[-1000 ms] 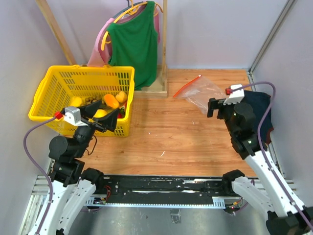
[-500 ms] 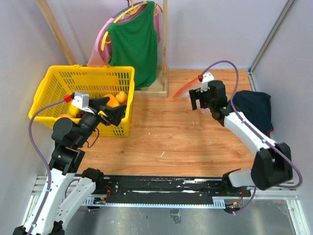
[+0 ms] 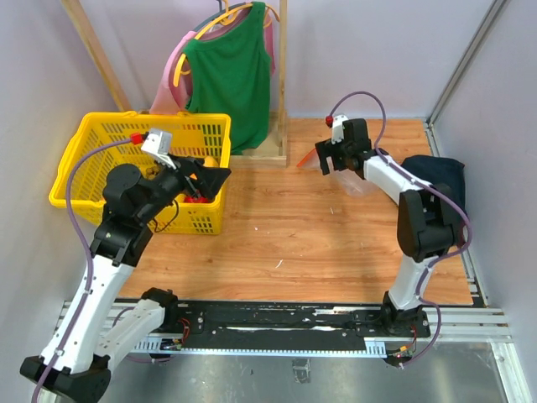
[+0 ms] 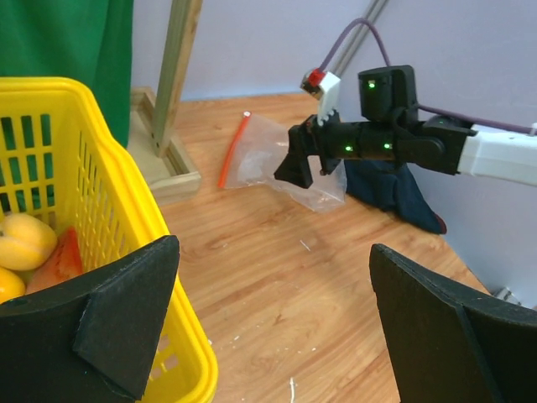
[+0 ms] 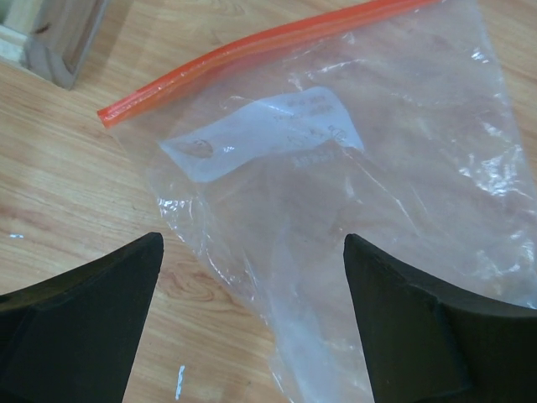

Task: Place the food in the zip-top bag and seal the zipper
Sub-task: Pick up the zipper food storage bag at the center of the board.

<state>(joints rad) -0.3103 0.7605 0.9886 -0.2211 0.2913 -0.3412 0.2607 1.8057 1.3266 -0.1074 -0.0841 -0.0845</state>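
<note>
The clear bag (image 5: 352,193) lay flat on the wooden bench (image 3: 294,227), in the upper right part of the overhead view, with its orange zipper (image 5: 252,46) along the edge that pointed to the top of the right wrist view. The right gripper (image 5: 252,319) hung just above the bag. Its fingers (image 5: 75,311) stood wide apart, one over bare wood and one over the plastic, and they held nothing.

The food (image 4: 25,239) was in the yellow basket (image 3: 84,143) at the left of the overhead view; yellow, orange and red pieces showed through the wall. The left gripper (image 4: 273,336) was at the right rim of the basket. Its fingers (image 4: 92,327) were also fully spread and empty. A dark cloth (image 3: 440,172) lay at the right edge of the bench, just beside the bag.
</note>
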